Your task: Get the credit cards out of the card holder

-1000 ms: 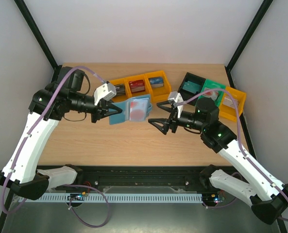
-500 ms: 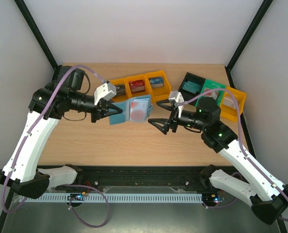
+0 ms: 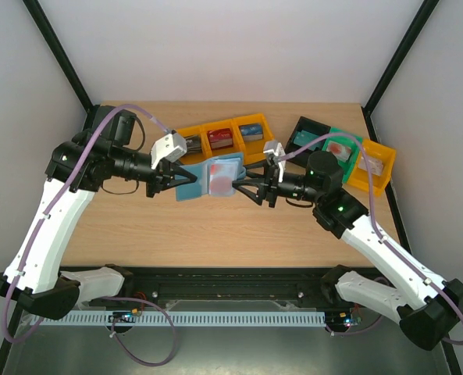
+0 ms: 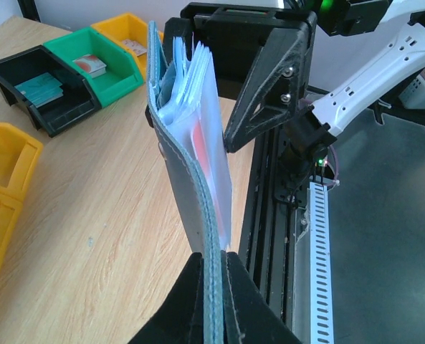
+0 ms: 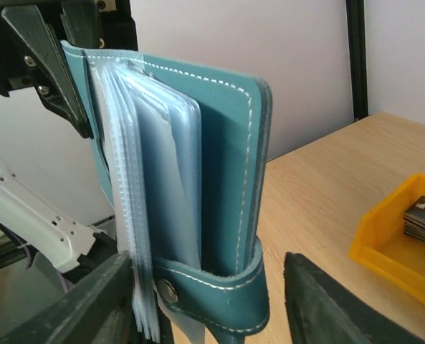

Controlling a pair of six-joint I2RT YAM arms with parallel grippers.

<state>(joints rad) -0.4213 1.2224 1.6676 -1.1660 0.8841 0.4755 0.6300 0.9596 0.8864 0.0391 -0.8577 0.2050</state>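
The one card holder (image 3: 219, 176) is held up off the table (image 3: 176, 226), between the two arms. Its long axis runs left to right in the top view. It stands on edge, with the clear sleeves fanned out from the teal cover and the snap tab at the right-hand end. One red-and-white card (image 3: 222, 184) shows through a sleeve; how many more cards are inside I cannot tell.

The left gripper (image 3: 186, 180) has its jaws pressed together on the cover's left edge. The right gripper (image 3: 248, 191) has its jaws spread, one on each side of the tab end. There is a clear gap on the cover side, and they are not pinching anything.

Six bins sit behind: three yellow bins (image 3: 215, 125) in a row, then a black bin (image 3: 303, 129), a green bin (image 3: 347, 134) and a fourth yellow bin (image 3: 384, 162), all with cards in them.
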